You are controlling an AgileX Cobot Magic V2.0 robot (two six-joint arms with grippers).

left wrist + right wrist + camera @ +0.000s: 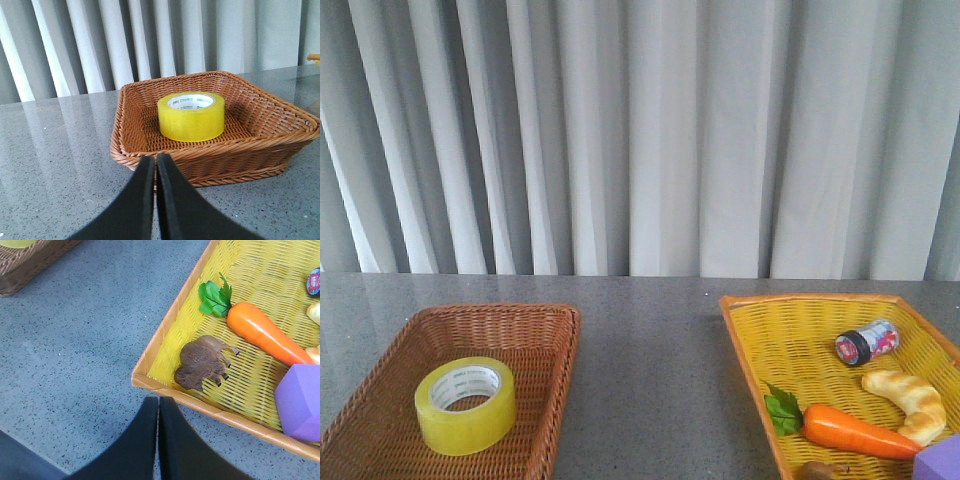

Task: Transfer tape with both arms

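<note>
Tape (pixel 191 116) untouched, transfer not yet begun
We see it flat in the brown basket (pixel 131 150) ahead of our left gripper (pixel 156 165); both left and right gripper (pixel 158 407) fingers pressed together, holding nothing

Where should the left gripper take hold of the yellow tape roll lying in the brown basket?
Probably from above. The translucent yellow packing tape roll lies flat in the brown wicker basket, hole upward, so one finger could enter the white core, one outside, pinching the wall. The left gripper is shut.
</note>
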